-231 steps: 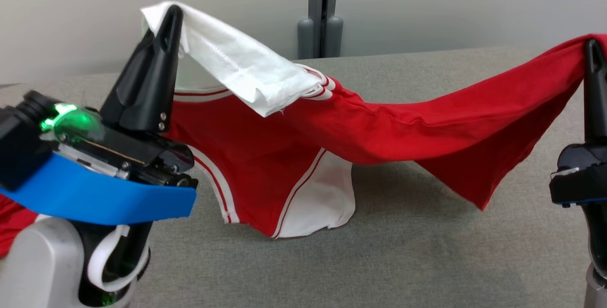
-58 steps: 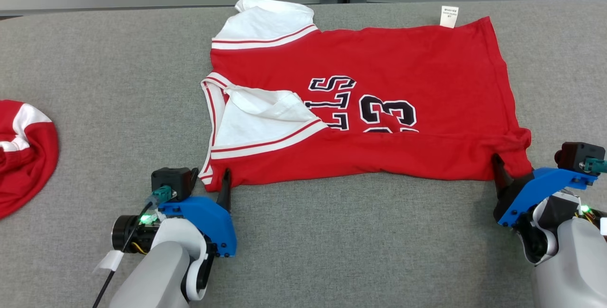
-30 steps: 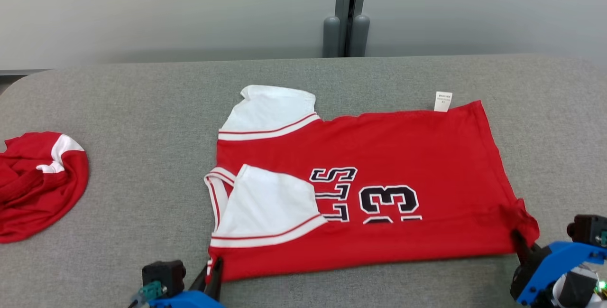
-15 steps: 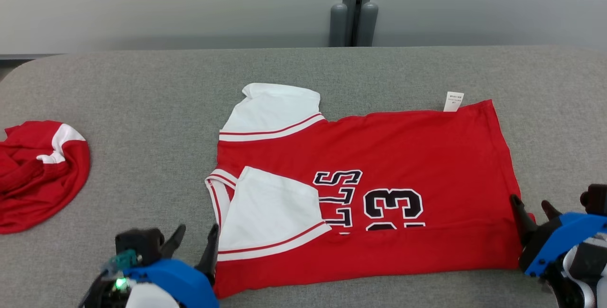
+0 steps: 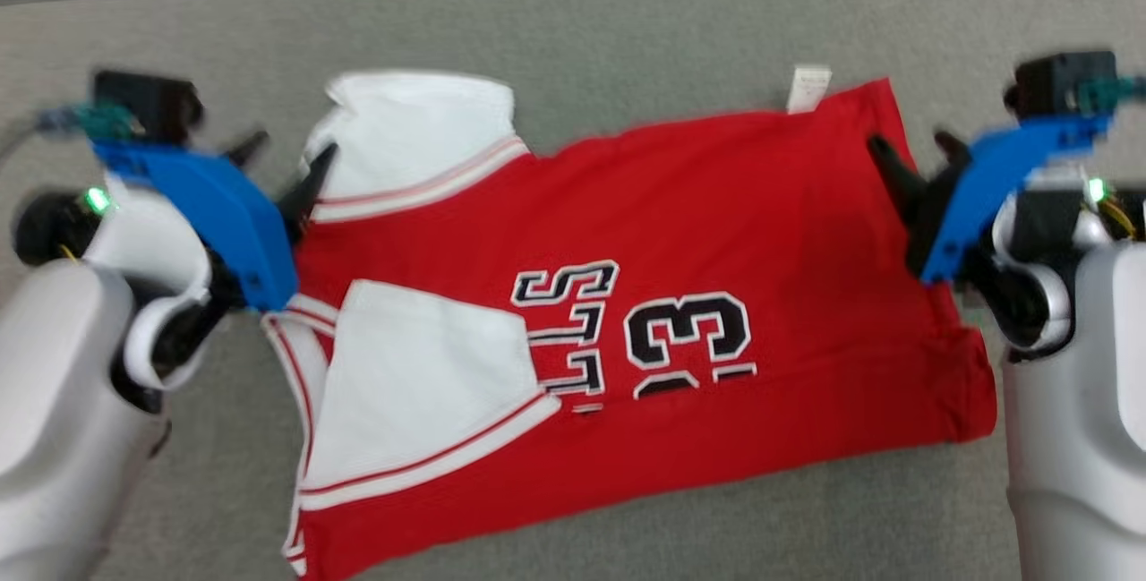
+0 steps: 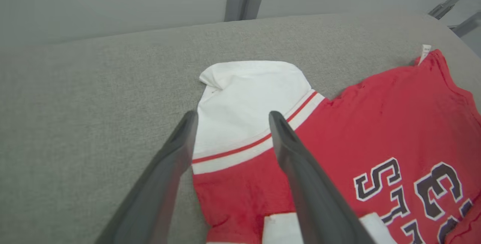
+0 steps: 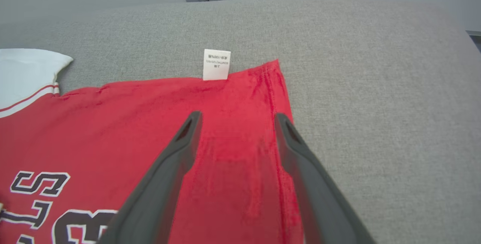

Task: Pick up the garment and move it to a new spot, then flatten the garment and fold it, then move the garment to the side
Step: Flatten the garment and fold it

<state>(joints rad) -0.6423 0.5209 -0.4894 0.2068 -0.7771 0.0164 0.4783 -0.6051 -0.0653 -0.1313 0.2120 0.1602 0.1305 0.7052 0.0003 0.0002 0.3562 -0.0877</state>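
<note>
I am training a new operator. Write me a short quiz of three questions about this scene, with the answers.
1. True or false: the jersey hangs in the air between the two arms.
2. The left jaws stand open over which part? A) white sleeve B) printed number C) near hem
3. Fill in: beyond the open right jaws, a small white ___ sticks out at the jersey's far edge.
Key: 1 false, it lies on the grey table; 2 A; 3 label.

A grey table (image 6: pixel 75 105) is spreading beneath the left gripper (image 6: pixel 233 115); beyond it, twin grey posts (image 6: pixel 242 5) are standing against a pale wall (image 6: pixel 112 3).
</note>
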